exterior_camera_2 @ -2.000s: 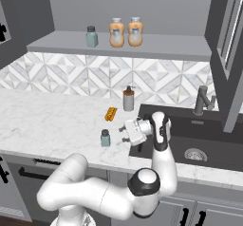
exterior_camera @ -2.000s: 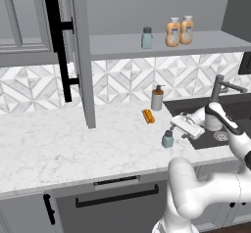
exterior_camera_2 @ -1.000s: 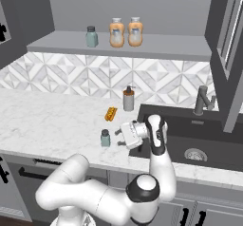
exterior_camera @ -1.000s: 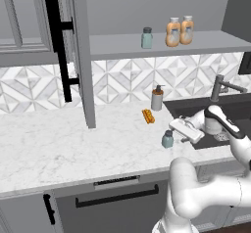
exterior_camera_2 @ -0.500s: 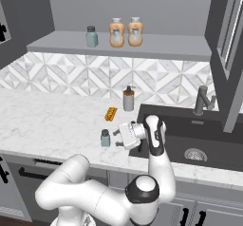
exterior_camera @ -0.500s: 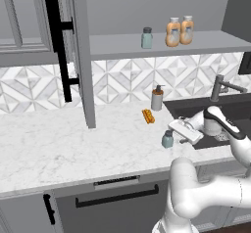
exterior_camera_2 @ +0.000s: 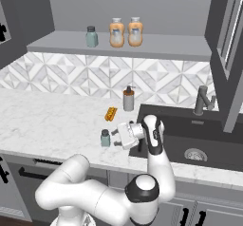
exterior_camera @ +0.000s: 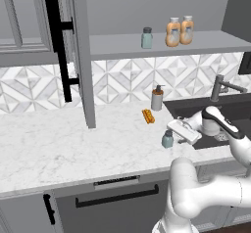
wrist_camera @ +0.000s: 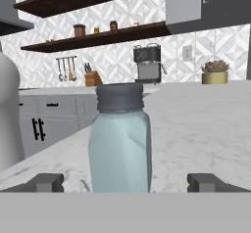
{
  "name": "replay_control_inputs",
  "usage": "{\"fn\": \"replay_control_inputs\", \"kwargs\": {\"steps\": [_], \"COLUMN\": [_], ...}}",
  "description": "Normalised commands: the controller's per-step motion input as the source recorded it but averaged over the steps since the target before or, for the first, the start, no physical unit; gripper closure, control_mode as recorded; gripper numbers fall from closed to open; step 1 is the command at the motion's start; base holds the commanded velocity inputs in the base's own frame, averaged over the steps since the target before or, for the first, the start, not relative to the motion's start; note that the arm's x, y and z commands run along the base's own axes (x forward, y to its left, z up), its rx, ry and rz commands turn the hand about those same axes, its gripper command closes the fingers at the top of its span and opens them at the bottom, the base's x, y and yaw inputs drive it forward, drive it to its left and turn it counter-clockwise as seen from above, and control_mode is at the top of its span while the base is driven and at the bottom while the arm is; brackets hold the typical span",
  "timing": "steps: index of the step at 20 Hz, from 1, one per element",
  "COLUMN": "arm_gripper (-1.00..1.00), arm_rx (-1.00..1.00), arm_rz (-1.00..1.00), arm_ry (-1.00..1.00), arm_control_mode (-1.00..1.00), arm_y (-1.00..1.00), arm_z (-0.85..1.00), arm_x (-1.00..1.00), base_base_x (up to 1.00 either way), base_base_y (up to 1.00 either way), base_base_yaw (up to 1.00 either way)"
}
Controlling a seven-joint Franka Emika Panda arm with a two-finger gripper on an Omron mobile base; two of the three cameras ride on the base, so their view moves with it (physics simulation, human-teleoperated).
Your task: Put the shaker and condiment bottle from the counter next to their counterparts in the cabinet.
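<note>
One shaker [exterior_camera: 167,139] [exterior_camera_2: 105,137], a pale teal jar with a dark cap, stands upright on the counter [exterior_camera: 73,144] beside the sink. My gripper [exterior_camera: 171,132] [exterior_camera_2: 115,136] is level with it, just to its right, and open. In the hand view the shaker [wrist_camera: 120,144] stands in the centre, and the fingertips [wrist_camera: 46,182] sit wide apart on either side without touching it. On the cabinet shelf [exterior_camera: 117,46] stand a second shaker [exterior_camera: 146,37] [exterior_camera_2: 91,36] and two condiment bottles [exterior_camera: 173,32] [exterior_camera: 186,29] side by side.
A grey pump dispenser [exterior_camera: 157,98] [exterior_camera_2: 128,99] and a flat orange ridged object [exterior_camera: 148,116] [exterior_camera_2: 110,113] sit behind the shaker. The dark sink [exterior_camera_2: 190,139] and its faucet [exterior_camera_2: 201,100] lie to the right. The cabinet door [exterior_camera: 81,56] hangs open over the counter's left part.
My gripper has moved left and slightly down toward the counter shaker, staying open. The shaker and the shelf items have not moved.
</note>
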Motion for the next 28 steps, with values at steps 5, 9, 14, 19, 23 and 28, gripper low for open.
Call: {"fn": "replay_control_inputs", "kwargs": {"steps": [5,9,14,19,23,28], "arm_gripper": [-1.00,-1.00,-1.00,-1.00,-1.00,-1.00], "arm_rx": [0.00,0.00,0.00,0.00,0.00,0.00], "arm_rz": [0.00,0.00,0.00,0.00,0.00,0.00], "arm_ry": [0.00,0.00,0.00,0.00,0.00,0.00], "arm_control_mode": [-1.00,-1.00,-1.00,-1.00,-1.00,-1.00], "arm_y": [0.08,0.06,0.03,0.05,0.10,0.15], "arm_z": [0.00,0.00,0.00,0.00,0.00,0.00], "arm_x": [0.00,-0.01,-0.02,-0.07,-0.17,-0.17], "base_base_x": [0.00,0.00,0.00,0.00,0.00,0.00], "base_base_y": [0.00,0.00,0.00,0.00,0.00,0.00], "base_base_yaw": [0.00,0.00,0.00,0.00,0.00,0.00]}}
